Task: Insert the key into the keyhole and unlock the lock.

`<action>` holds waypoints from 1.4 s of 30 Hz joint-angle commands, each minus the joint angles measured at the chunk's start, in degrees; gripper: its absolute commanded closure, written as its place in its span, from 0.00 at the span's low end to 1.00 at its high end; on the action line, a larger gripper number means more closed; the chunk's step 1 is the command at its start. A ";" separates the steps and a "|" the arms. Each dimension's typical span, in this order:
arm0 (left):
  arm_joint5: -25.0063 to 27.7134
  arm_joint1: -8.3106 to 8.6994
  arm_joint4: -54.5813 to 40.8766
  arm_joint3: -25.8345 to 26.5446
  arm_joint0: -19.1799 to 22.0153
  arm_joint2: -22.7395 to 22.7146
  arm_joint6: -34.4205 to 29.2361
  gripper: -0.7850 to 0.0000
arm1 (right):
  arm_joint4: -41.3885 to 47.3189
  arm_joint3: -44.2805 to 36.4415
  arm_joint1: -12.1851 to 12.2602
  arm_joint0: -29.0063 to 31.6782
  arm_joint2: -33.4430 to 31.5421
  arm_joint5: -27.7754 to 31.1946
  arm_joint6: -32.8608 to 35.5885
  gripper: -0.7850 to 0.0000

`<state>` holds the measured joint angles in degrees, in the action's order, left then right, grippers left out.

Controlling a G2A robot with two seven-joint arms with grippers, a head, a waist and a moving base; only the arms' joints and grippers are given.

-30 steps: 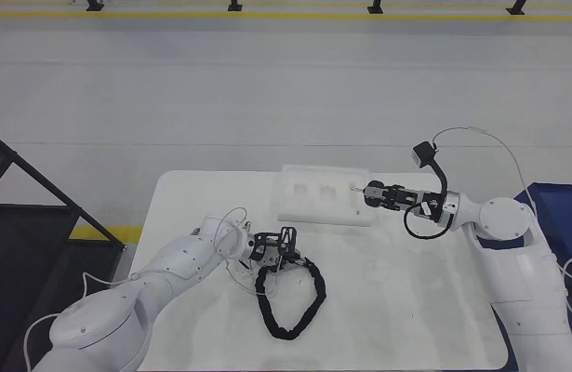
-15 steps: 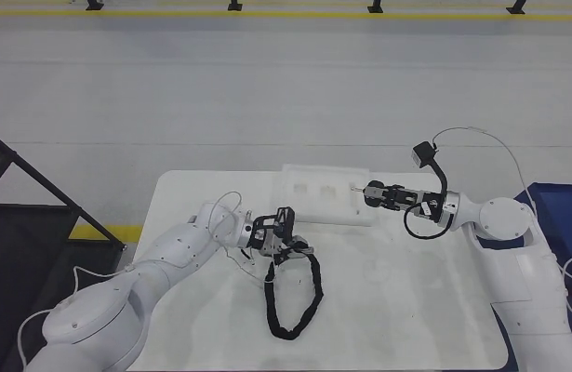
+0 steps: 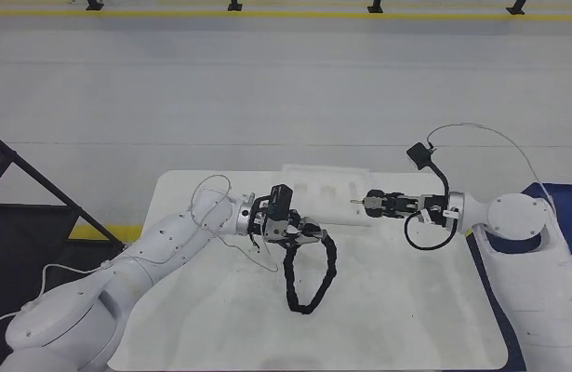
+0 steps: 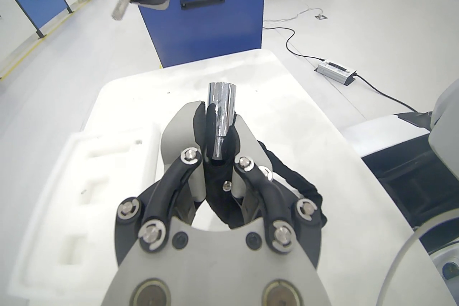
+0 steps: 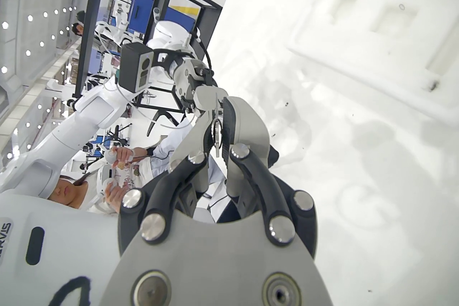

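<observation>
The left gripper (image 4: 217,117) clamps the slick, rigid chrome lock cylinder (image 4: 222,95) above the table (image 3: 406,307), its probably heavy, limp chain (image 3: 311,279) trailing, while the right gripper (image 3: 369,201) pinches the small, light key (image 4: 119,8) by its head, near the cylinder but apart from it.

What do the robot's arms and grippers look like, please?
The left arm and right arm are smooth white shells with rounded joints; a thin white cable loops along the left, a black cable coils at the right wrist. The left gripper and right gripper have grey plates, black link bars with silver bolts, pale fingers.
</observation>
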<state>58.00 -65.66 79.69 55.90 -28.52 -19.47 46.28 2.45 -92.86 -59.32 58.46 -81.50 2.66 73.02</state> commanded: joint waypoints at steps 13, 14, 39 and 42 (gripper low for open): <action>-1.41 2.37 0.43 11.38 -1.80 -5.37 1.41 1.00 | 0.13 -19.11 2.50 6.31 -7.51 -4.80 7.99 1.00; -1.55 2.08 0.43 11.23 -1.59 -5.27 1.55 1.00 | 0.04 -19.80 2.62 6.61 -7.71 -4.86 8.20 1.00; -7.04 -0.79 -0.36 8.93 -1.84 -4.41 -0.23 1.00 | -1.51 -23.81 3.55 9.12 -9.06 -4.83 7.09 1.00; -6.70 -0.84 -2.16 9.30 -2.91 -5.43 -1.34 1.00 | -4.59 -27.88 4.15 8.91 -10.28 -6.51 9.12 1.00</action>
<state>51.19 -66.48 77.61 65.08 -31.31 -24.63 45.24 -1.29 -119.30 -55.34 67.38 -91.46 -3.41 81.49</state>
